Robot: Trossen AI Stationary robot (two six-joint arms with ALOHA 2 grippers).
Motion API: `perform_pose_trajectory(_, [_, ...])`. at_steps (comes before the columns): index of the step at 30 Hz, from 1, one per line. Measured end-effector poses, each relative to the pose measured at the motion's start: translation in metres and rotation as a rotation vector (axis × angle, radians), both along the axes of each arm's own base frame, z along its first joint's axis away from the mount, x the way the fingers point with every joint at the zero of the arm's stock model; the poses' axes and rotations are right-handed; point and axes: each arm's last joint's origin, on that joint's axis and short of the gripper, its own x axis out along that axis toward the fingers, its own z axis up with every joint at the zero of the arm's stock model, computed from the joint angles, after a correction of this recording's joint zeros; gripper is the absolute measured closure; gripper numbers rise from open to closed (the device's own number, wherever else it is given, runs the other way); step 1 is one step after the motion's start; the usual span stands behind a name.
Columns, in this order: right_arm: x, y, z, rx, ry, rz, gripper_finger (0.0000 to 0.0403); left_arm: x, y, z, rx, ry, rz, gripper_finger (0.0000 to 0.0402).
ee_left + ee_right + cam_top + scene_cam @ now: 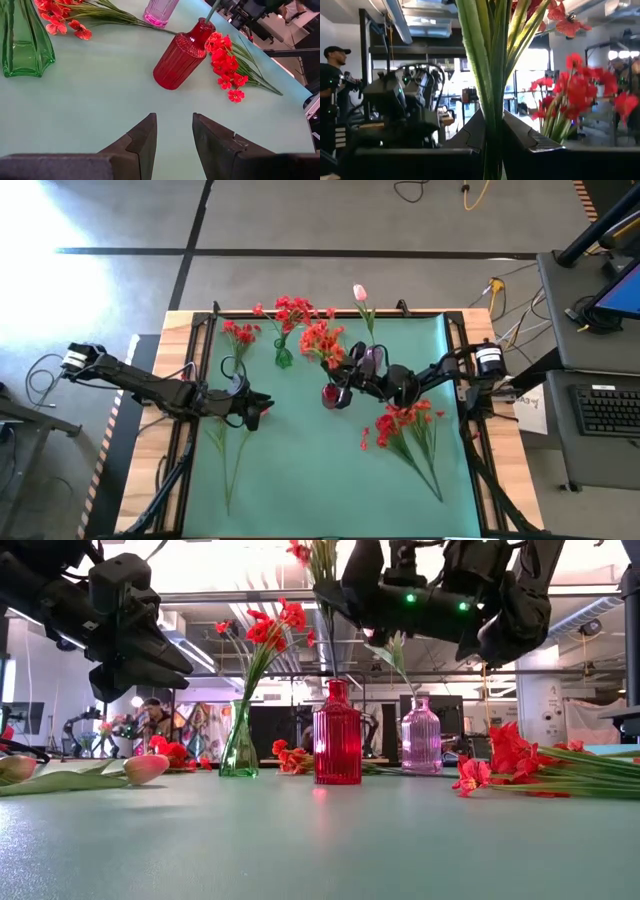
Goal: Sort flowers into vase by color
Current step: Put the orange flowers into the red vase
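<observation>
— What do you see from above?
— Your right gripper [345, 375] is clenched on a red flower stem [322, 340] over the red vase [332, 395]; the left gripper [255, 409] hovers over the green worktop [300, 470], holding nothing.

— And at table height?
— Red vase [337, 735] between green vase [239, 745] and pink vase [421, 738].

— The wrists?
— Left jaws parted, empty. Right jaws pinch the green stem [492, 75]; loose red flowers [227, 67] lie just beside the vase.
</observation>
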Motion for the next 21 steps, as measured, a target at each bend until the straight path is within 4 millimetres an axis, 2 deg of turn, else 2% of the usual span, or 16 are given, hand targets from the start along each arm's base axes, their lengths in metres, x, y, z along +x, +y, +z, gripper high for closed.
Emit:
perform_pose_trajectory(12, [0.0013,0.0,-0.0062,0.01,0.017,0.004,0.0363,0.0,-0.0001,0.0001,0.0,0.0,-0.001,0.0286])
perform_pose_trajectory(16, [0.0015,0.0,-0.0076,0.025,0.026,0.011,0.0335,0.0,-0.0001,0.0001,0.0,0.0,-0.001,0.0286])
perform_pose_trajectory(21, [0.0025,0.0008,-0.0104,0.033,0.055,0.016,0.0281,0.0,-0.0001,0.0001,-0.001,-0.001,-0.001,0.0286])
